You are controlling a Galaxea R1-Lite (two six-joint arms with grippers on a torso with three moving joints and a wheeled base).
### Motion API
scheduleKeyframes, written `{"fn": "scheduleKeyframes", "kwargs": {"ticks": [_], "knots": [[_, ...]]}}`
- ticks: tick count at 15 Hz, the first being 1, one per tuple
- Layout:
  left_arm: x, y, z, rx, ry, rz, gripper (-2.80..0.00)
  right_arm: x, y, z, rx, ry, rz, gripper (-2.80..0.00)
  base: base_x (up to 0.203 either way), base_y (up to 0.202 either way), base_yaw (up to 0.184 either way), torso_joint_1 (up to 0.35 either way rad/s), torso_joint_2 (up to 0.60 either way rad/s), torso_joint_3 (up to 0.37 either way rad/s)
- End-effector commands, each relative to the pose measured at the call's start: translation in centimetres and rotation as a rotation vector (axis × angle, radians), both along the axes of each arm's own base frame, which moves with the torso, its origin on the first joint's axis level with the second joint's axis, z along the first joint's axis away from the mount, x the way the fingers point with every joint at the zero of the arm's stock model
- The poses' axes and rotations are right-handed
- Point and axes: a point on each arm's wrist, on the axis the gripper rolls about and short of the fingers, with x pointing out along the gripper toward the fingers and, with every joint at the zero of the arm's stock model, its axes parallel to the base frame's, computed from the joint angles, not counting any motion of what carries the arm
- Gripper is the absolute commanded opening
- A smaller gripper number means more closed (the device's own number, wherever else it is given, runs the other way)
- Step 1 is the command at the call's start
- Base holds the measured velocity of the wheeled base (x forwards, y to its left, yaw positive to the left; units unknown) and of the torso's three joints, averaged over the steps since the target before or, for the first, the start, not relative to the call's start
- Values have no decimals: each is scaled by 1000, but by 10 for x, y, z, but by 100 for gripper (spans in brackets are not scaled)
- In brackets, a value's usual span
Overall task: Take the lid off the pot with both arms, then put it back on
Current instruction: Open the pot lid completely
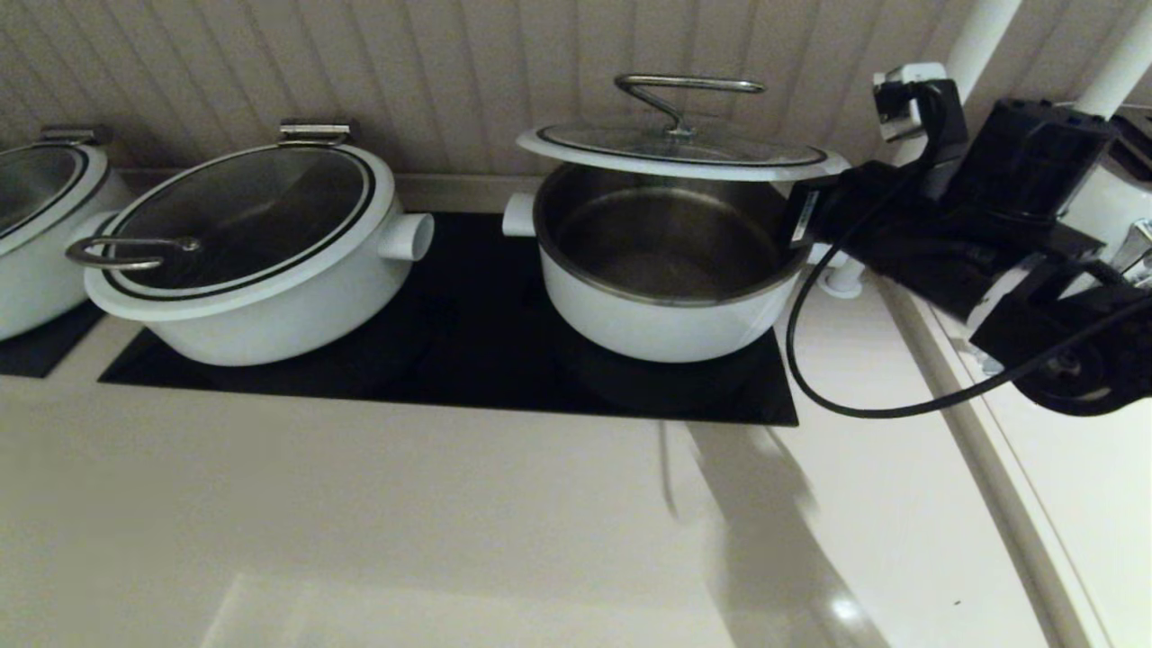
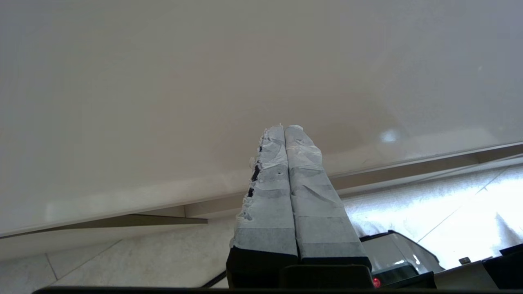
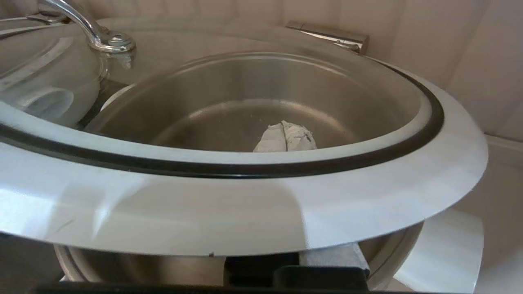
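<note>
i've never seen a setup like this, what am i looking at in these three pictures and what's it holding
This is a two-armed robot working at a kitchen counter. The wide picture comes from a camera on its head, looking down. The other two come from cameras on each wrist, just behind the fingers.

On the black cooktop stands a deep white pot with a steel inside. To its left sits a wider white pot with its own lid on, and another covered pot shows at the far left edge.

The right gripper is shut on the rim of the glass lid, holding it lifted above the open pot. Its taped fingertips show through the glass.

The left gripper is shut on nothing, parked low by the counter's edge, out of the head camera's sight.
</note>
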Motion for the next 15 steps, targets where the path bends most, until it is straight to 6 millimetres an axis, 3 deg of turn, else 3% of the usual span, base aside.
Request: {"fn": "scheduleKeyframes", "kwargs": {"ticks": [1, 10, 15], "knots": [[1, 0, 0, 1, 2, 27, -280, -2, -1, 3, 4, -11, -1, -280, 0, 0, 0, 0, 0, 0], [-2, 0, 1, -7, -27, 251, -280, -2, -2, 8, 9, -27, -2, -280, 0, 0, 0, 0, 0, 0], [-10, 0, 0, -23, -133, 254, -280, -1, -4, 11, 12, -35, -11, -280, 0, 0, 0, 0, 0, 0]]}}
